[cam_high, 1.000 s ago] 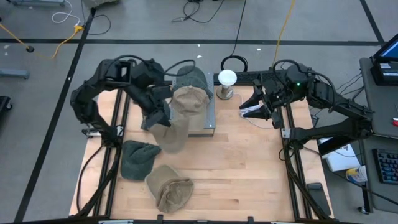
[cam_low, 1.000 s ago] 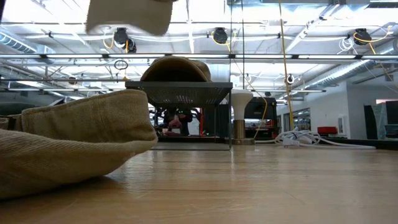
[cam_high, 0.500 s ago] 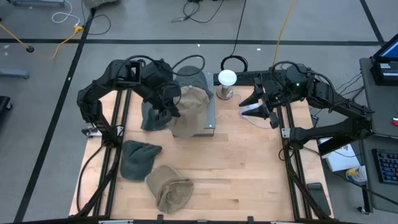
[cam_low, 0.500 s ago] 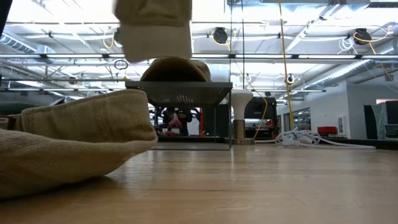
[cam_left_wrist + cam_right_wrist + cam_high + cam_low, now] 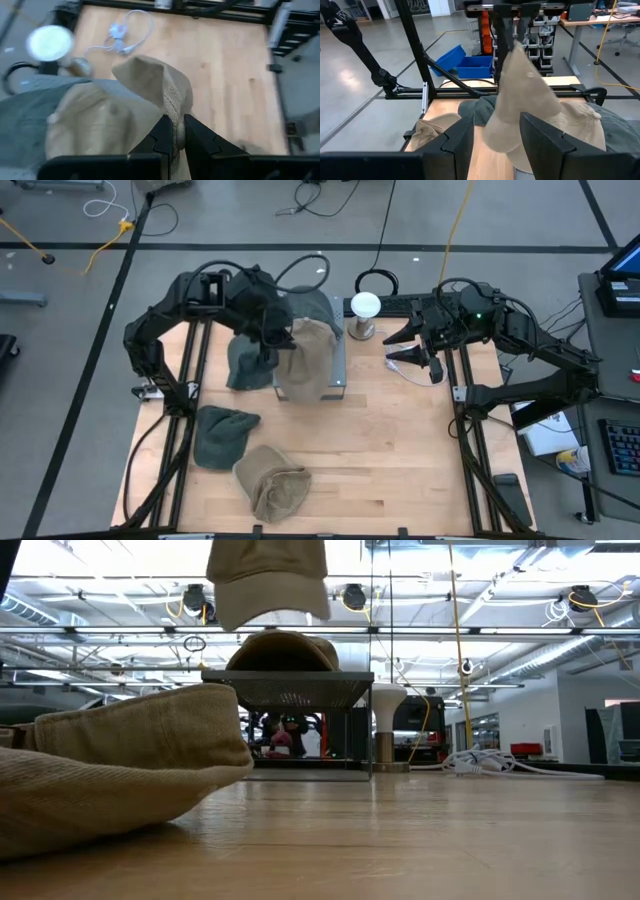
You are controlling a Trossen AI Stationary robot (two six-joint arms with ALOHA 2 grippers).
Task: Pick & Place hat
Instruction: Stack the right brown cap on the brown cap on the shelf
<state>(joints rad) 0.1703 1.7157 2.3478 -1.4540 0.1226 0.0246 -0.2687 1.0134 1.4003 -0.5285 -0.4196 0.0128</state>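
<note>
Three hats (image 5: 258,463) wait on the desk (image 5: 390,450); left claw (image 5: 173,134) clamps a tan hat (image 5: 300,365) over the rack (image 5: 288,688); right claw (image 5: 495,132) apart, idle.

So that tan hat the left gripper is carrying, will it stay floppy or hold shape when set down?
Probably floppy: held in the left gripper, the tan hat hangs folded from one pinched edge. It looks light. It will likely slump over the hats on the rack.

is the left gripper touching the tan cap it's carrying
Touching: the left wrist view shows the left gripper pinched shut on the tan cap.
</note>
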